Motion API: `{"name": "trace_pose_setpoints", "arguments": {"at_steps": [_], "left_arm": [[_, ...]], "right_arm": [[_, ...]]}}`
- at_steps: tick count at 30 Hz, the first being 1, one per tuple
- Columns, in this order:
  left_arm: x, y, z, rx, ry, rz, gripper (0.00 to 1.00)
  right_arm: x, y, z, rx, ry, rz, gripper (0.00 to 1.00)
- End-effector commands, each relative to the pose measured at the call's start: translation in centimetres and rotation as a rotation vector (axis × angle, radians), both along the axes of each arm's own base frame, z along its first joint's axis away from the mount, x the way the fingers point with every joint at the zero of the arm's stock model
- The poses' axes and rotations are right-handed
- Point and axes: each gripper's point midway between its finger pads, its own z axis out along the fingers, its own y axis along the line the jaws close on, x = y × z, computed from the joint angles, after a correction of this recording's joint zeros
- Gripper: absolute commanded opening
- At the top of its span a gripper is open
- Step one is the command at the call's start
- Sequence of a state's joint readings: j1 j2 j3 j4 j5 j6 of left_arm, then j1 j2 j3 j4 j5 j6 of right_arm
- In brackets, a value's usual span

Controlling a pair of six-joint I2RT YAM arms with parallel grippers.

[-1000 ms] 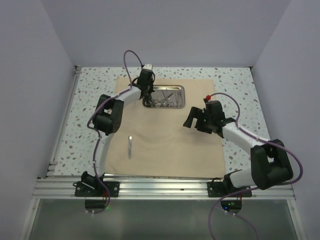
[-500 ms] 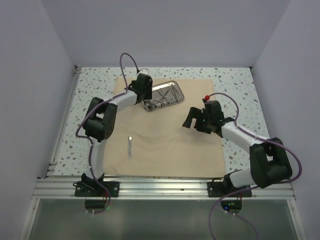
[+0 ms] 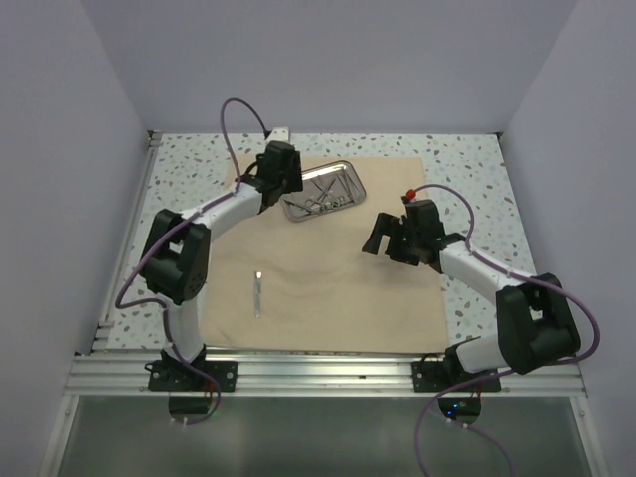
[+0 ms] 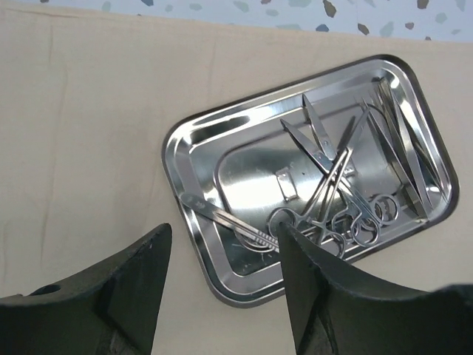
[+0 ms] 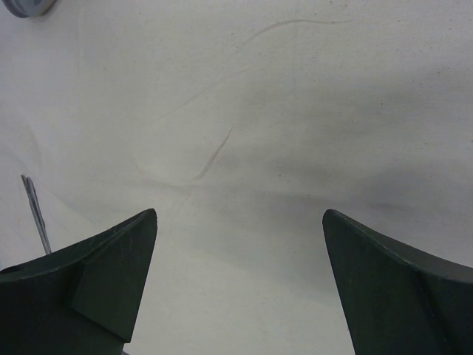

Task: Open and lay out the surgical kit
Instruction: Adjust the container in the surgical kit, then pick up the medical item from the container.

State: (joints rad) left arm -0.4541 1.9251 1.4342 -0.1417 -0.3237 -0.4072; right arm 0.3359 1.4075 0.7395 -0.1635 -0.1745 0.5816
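Lower the part-open, empty left end effector (image 4: pixel 222 248) onto the scalpel (image 4: pixel 229 222) at the rim of the tray (image 4: pixel 171 159), pinching mid-handle.

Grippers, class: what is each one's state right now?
Left gripper: open, holding nothing, over the steel tray.
Right gripper: open, holding nothing, over the cloth wrap.

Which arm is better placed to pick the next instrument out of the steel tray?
Left. The left gripper hovers open at the tray edge, the instruments lying just beyond it. The right gripper, also open, hangs over bare cloth, apart from the tray.
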Motion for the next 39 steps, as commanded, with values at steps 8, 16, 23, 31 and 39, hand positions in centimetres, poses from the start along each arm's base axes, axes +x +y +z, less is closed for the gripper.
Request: {"name": "trace_pose_setpoints", "arguments": {"at_steps": [8, 16, 23, 31, 39], "left_arm": [[-3.7, -3.9, -5.4, -0.171, 0.168, 0.033, 0.63], [-3.4, -4.3, -7.8, -0.180, 0.204, 0.067, 0.63], [-2.2, -3.9, -10.5, -0.143, 0.240, 0.111, 0.63], [0.1, -2.2, -11.8, -0.122, 0.261, 0.154, 0.64], [1.2, -1.4, -14.7, -0.051, 0.367, 0.098, 0.64]], "right_arm": [[1.4, 0.7, 1.8, 0.013, -0.067, 0.020, 0.98], [1.2, 0.7, 2.1, 0.015, -0.075, 0.024, 0.98], [1.1, 0.6, 2.3, 0.011, -0.078, 0.024, 0.98], [1.1, 0.5, 2.5, 0.004, -0.085, 0.022, 0.98], [1.2, 0.3, 2.6, -0.002, -0.087, 0.021, 0.98]]}}
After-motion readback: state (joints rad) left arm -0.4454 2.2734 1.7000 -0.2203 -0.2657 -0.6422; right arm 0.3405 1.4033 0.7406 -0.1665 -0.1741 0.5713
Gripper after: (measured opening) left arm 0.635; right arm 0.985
